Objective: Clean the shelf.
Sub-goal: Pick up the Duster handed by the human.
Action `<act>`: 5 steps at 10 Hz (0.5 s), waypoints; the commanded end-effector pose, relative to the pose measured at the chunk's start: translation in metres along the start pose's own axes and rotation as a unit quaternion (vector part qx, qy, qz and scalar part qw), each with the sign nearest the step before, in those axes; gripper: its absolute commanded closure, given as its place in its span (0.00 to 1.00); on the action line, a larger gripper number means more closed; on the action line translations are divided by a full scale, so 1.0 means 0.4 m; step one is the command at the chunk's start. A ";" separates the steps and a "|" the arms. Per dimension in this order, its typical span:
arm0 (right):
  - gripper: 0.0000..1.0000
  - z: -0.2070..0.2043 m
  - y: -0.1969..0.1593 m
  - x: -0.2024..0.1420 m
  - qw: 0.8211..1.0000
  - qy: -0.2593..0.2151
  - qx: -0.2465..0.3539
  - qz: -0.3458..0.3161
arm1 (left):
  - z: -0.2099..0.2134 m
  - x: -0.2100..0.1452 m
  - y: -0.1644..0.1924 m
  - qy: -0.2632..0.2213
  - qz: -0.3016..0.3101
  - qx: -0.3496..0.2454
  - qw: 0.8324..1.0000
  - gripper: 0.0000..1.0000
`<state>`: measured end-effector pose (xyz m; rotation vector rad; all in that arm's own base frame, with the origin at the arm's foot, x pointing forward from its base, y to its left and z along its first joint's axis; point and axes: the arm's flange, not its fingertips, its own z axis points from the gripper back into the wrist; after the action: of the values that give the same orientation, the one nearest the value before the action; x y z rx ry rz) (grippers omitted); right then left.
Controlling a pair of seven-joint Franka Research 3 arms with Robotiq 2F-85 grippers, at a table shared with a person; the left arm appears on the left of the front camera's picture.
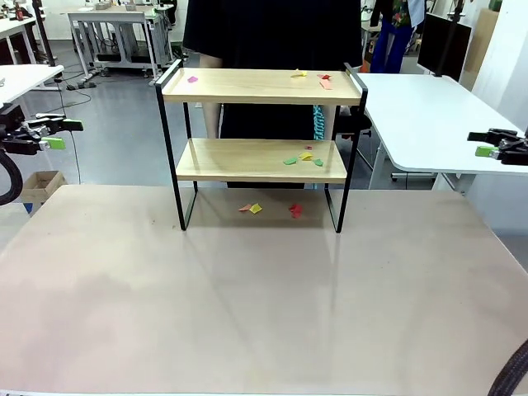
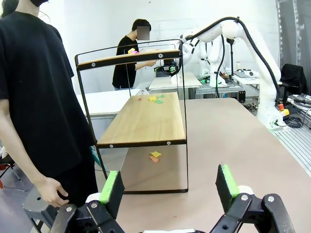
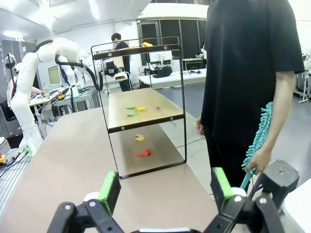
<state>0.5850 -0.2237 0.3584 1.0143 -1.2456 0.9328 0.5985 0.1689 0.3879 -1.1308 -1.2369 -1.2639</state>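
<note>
**Front view:** The shelf [image 1: 260,157] stands at the far middle of a tan table [image 1: 247,313]. Coloured paper scraps [image 1: 306,157] are strewn across both wooden boards and on the tabletop between its legs. A person in black [image 1: 272,33] stands just behind it. The left gripper [image 1: 62,134] and right gripper [image 1: 483,143] hang well apart at the picture's edges, each with jaws spread and nothing between them.

**Left wrist view:** Seen end-on, the shelf sits ahead of the left gripper's green pads [image 2: 111,187], which stand wide apart and empty. The person's free hand [image 2: 53,191] hangs loose near the shelf's end, a detail the front camera does not catch. The white right arm [image 2: 252,53] reaches in beyond the shelf.

**Right wrist view:** From the opposite end, the right jaws also gape, holding nothing. Here the person's other hand [image 3: 257,158] grips a teal fluffy duster [image 3: 261,127], head upward. From the front it is no more than a teal sliver behind the shelf's right post.
</note>
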 end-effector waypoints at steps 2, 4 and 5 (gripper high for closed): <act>0.00 -0.001 0.000 0.003 1.000 0.000 0.000 0.001 | 0.000 0.004 -0.001 0.002 -0.004 -0.002 1.000 0.00; 0.00 -0.001 0.000 0.003 1.000 0.000 0.000 0.001 | 0.000 0.004 -0.001 0.002 -0.004 -0.002 1.000 0.00; 0.00 -0.001 0.000 0.003 1.000 0.000 0.000 0.001 | 0.000 0.004 -0.001 0.002 -0.004 -0.002 1.000 0.00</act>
<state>0.5850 -0.2237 0.3584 1.0143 -1.2456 0.9328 0.5985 0.1689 0.3879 -1.1308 -1.2369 -1.2639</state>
